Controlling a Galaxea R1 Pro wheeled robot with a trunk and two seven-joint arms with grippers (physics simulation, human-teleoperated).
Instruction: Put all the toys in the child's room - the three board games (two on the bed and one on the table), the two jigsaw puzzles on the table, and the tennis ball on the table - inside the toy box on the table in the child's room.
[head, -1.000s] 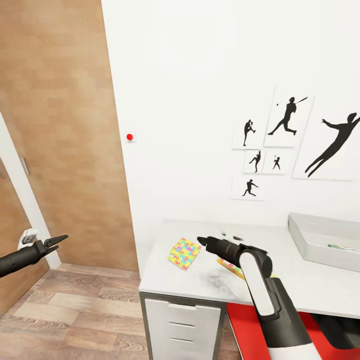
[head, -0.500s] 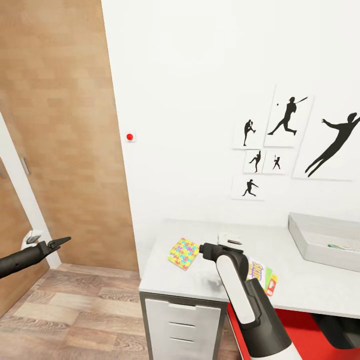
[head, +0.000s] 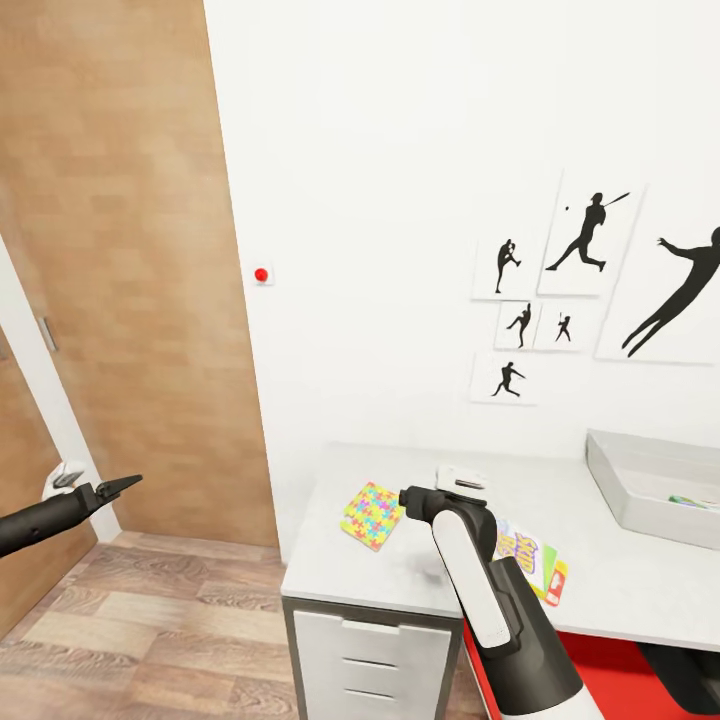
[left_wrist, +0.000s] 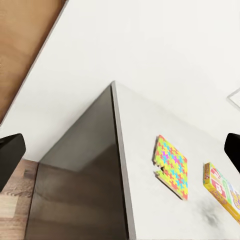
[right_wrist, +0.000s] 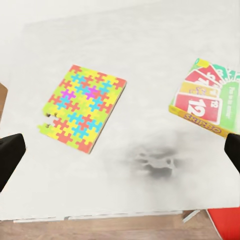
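Where the white wall meets the light-grey table (head: 420, 570), a bright jigsaw puzzle (right_wrist: 82, 107) lies flat. Both my grippers, left gripper (head: 118, 487) and right gripper (right_wrist: 120, 150), gape wide, empty.

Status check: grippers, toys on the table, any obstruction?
Right gripper open above table, empty. Left gripper away. Jigsaw puzzle, board game flat, untouched. Nothing between.

Light-grey table (head: 420, 575), jigsaw puzzle (head: 371, 515) near its left end, board game (head: 535, 562), toy box (head: 640, 498) far right
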